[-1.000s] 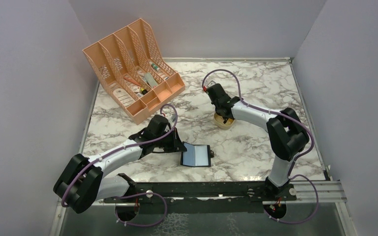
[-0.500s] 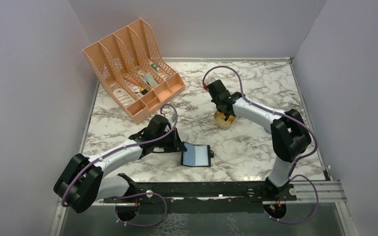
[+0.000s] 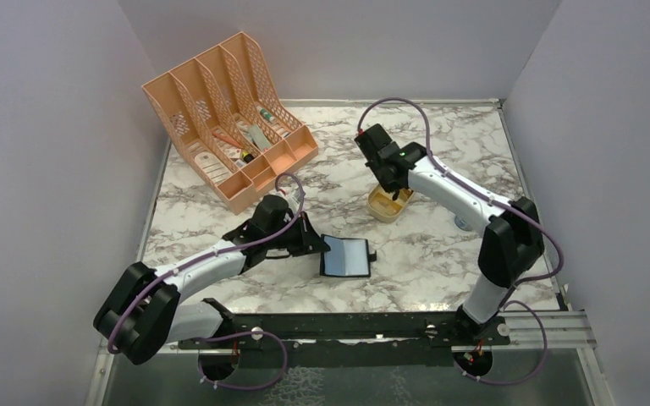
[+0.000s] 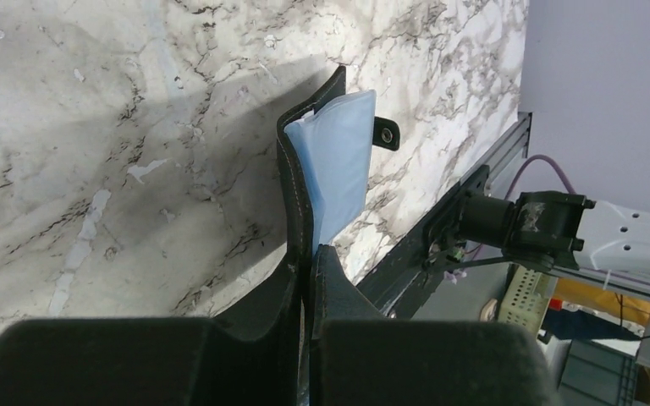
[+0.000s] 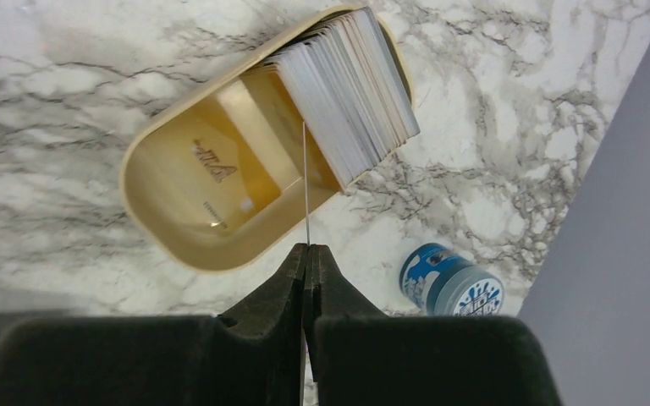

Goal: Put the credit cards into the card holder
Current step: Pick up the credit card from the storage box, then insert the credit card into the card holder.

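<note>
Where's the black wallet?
Top view: the card holder is near the table's front middle, its left edge pinched by the left gripper, the tin beyond it.

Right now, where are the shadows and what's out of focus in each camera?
Top external: even light, faint shadows on the table. Left wrist: a broad shadow crosses it beside the card holder; the left gripper is blurred. Right wrist: the gold tin gleams inside; the right gripper is soft.

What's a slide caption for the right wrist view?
Right gripper pinches one credit card edge-on over the gold oval tin, card stack at one end, small blue pot beside it.
</note>
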